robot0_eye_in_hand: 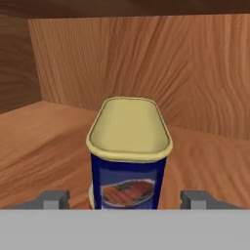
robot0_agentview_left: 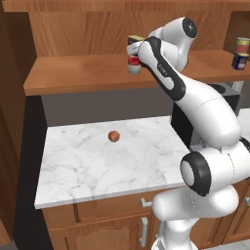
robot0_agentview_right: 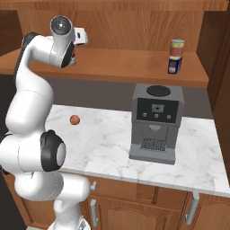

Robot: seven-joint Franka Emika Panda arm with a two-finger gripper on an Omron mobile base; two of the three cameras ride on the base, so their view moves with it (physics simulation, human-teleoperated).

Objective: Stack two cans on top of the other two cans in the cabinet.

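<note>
In the hand view a dark blue can [robot0_eye_in_hand: 128, 161] with a yellow top stands upright between the two fingertips [robot0_eye_in_hand: 53, 199] of my gripper [robot0_eye_in_hand: 124, 200], with a gap on each side. The gripper is open. The left base view shows this blue can [robot0_agentview_left: 136, 38] sitting on a red-and-white can [robot0_agentview_left: 133, 64] on the cabinet [robot0_agentview_left: 73, 73] shelf, and my hand is right beside the stack. Far right on the shelf, a can with a red and yellowish label [robot0_agentview_right: 177, 47] stands on another blue can [robot0_agentview_right: 174, 65].
A small orange-brown ball [robot0_agentview_left: 114, 136] lies on the white marble counter [robot0_agentview_left: 97, 171] below the shelf. A grey coffee machine [robot0_agentview_right: 155, 123] stands on the counter to the right. Cabinet side walls close the shelf at both ends.
</note>
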